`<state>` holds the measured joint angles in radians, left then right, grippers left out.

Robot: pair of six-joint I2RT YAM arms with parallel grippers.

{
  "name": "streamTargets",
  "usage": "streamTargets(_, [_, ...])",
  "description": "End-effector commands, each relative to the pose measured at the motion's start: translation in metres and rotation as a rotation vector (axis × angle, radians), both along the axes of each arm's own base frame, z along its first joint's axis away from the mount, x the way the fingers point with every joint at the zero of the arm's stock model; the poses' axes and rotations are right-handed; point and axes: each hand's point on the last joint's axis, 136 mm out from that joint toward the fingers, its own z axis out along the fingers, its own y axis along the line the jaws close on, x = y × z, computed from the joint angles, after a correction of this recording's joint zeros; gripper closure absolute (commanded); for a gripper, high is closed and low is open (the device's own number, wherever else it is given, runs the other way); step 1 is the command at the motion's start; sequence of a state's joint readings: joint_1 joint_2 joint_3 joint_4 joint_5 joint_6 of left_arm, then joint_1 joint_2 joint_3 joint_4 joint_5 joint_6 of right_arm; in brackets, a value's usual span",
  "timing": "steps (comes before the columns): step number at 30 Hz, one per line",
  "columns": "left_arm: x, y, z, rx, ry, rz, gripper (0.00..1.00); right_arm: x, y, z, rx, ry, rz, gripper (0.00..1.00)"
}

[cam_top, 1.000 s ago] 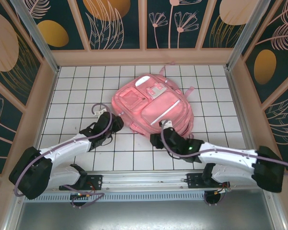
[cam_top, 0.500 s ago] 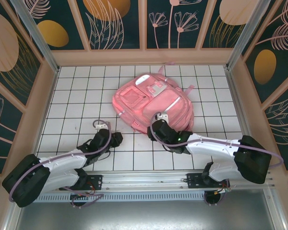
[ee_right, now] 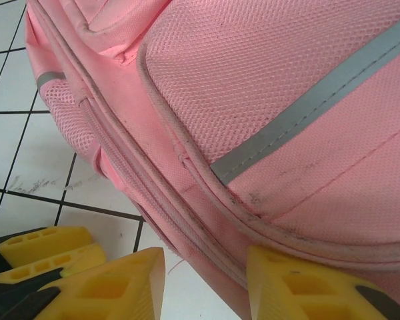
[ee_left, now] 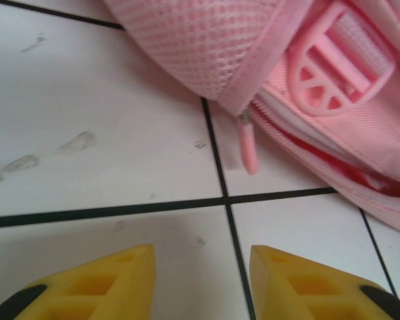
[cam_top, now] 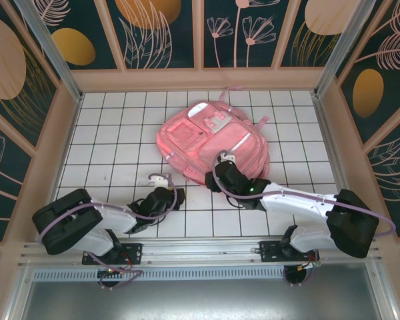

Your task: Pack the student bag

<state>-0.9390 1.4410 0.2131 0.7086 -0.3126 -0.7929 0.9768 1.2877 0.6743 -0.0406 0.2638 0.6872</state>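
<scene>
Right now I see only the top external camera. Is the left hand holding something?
Observer: No. The left hand is open and empty above the white tile.
Operator: Where is the zipper pull?
Observer: The pink zipper pull lies on the tile just ahead of that hand, at the edge of the student bag.
Operator: And the right hand?
Observer: The right hand is open too, its fingers apart at the bag's bottom seam.
</scene>
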Motion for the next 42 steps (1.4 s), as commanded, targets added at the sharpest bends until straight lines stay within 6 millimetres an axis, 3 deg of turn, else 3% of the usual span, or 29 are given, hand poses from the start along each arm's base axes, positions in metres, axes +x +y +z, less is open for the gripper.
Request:
streamTargets(1, [0.016,-0.013,0.022,-0.046,-0.100,0.025,0.58,0.013,0.007,0.026,0.071,-0.055,-0.022,0.63])
streamTargets(17, [0.039,-0.032,0.004,0.012,-0.109,0.061,0.63,0.013,0.010,0.017,0.072,-0.026,-0.016,0.62])
streamTargets(18, [0.041,-0.032,0.004,0.016,-0.110,0.069,0.67,0.012,0.010,0.016,0.072,-0.023,-0.013,0.62])
streamTargets(22, [0.043,-0.033,0.005,0.025,-0.115,0.073,0.98,0.012,0.011,0.016,0.072,-0.018,-0.012,0.63])
streamTargets(32, [0.019,-0.045,0.006,0.015,-0.077,-0.072,1.00,0.021,0.001,0.006,0.049,0.014,-0.070,0.62])
streamTargets(42, [-0.021,-0.093,0.012,0.044,-0.074,-0.263,1.00,0.025,-0.005,-0.001,0.052,0.037,-0.096,0.62])
